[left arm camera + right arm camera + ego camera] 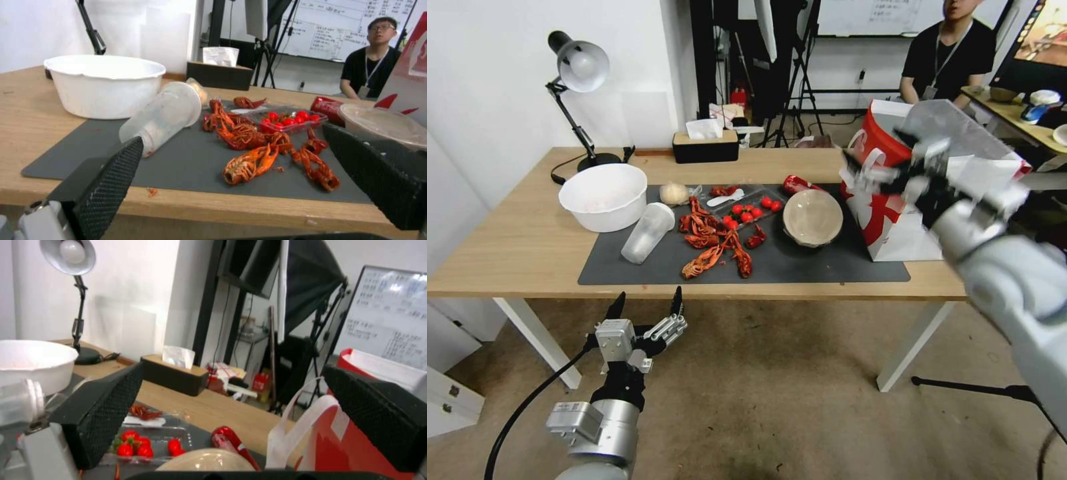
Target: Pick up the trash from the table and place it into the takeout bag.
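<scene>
Right gripper (887,175): raised beside the near rim of the takeout bag (894,227), fingers spread, nothing between them. Its height suits a drop into the bag's mouth; whether it hangs over the opening or just short of it is hard to judge, as the arm is smeared in the head view. The bag's white loop handle (289,426) stands between the pads in the right wrist view.

Left gripper (647,308): low, before the table's (527,247) near edge, jaws wide and empty, aimed at the mat (186,166); probably parked clear of the working arm.

Trash, placed from the right gripper:
- Beige round bowl (812,217): below and toward the table's middle, near the bag's side.
- Red drink can: just behind the bowl.
- Red crayfish shells (714,243): farther along, mid-mat; straight ahead of the left gripper.
- Clear plastic cup (647,233): on its side beyond the shells, its base nearest the left gripper's finger (106,186).

Other items:
- Clear tray of cherry tomatoes (750,210), between shells and bowl.
- White bowl (604,195), desk lamp (577,73), tissue box (705,143) toward the far edge.

All listed litter lies outside the bag.
</scene>
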You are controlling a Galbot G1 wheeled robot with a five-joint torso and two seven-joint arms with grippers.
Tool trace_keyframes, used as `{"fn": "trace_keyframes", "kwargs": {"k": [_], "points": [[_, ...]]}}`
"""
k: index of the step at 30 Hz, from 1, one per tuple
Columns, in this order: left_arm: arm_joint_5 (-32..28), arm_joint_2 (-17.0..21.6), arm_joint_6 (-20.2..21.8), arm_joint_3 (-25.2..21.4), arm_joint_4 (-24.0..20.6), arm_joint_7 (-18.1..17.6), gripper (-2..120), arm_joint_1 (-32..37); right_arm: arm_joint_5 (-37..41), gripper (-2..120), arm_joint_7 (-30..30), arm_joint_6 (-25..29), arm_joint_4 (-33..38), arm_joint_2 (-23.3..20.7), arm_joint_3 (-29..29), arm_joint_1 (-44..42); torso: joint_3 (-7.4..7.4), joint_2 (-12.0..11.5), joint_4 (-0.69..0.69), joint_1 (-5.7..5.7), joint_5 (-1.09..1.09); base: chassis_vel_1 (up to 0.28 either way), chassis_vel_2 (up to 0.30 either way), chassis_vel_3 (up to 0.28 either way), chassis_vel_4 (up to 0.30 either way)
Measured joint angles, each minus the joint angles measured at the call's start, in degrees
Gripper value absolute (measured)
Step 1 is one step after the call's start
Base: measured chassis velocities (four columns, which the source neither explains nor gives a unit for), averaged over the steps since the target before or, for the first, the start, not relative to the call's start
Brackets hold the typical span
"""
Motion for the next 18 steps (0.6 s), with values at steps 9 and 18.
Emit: {"fn": "trace_keyframes", "kwargs": {"k": [9, 18], "points": [[-0.5, 0.1, 0.0, -0.1, 0.2, 0.1, 100, -0.3, -8.8, 100, 1.2, 5.6, 5.2, 5.5, 3.2, -18.2, 0.0, 0.0, 0.0, 0.01, 0.0, 0.0, 0.0, 0.0, 0.0], [-0.5, 0.5, -0.1, -0.1, 0.9, 0.1, 100, -0.3, -14.7, 100, 1.7, 12.7, 6.0, 11.8, 3.8, -29.2, 0.0, 0.0, 0.02, 0.01, -0.02, 0.0, 0.0, 0.0, 0.0]]}}
